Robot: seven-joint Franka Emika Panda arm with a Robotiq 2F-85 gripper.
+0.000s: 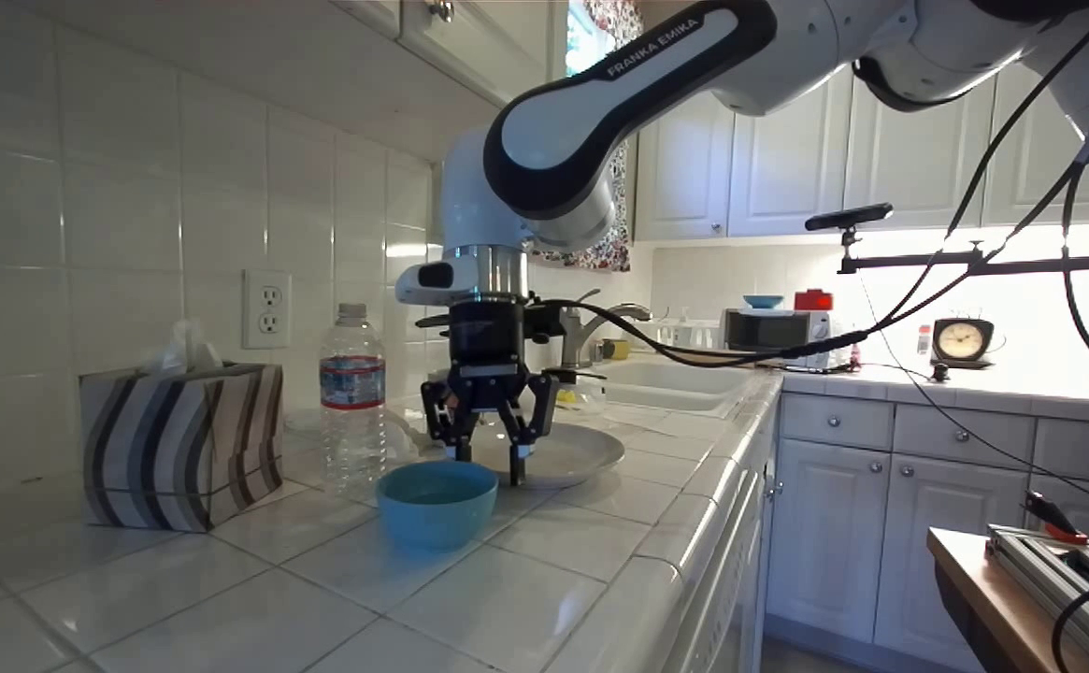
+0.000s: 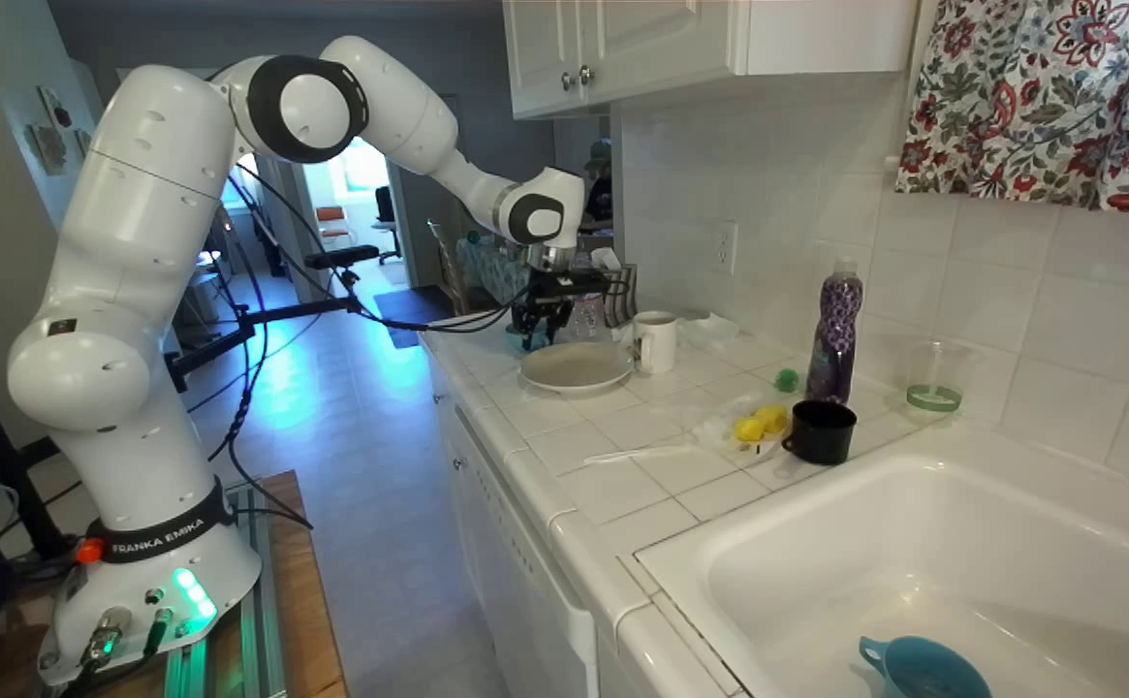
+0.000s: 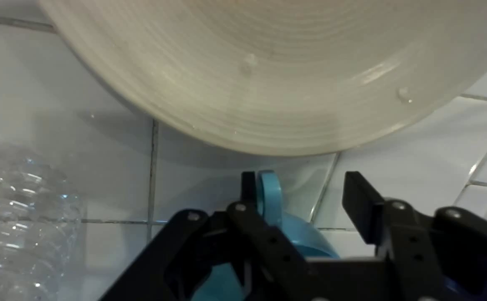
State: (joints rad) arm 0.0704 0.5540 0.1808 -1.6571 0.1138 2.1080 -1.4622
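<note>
Wrist view: gripper (image 3: 301, 187) has fingers parted; handle (image 3: 271, 196) of blue cup (image 3: 304, 234) lies between them, near plate (image 3: 276, 104).

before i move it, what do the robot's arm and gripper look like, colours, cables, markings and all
The arm is white with rounded segments, black bands and white FRANKA EMIKA lettering on black. A silver collar sits above the black gripper, whose two angular, hinged fingers show round screws. Black cables run from it, and green lights glow on the base.
</note>
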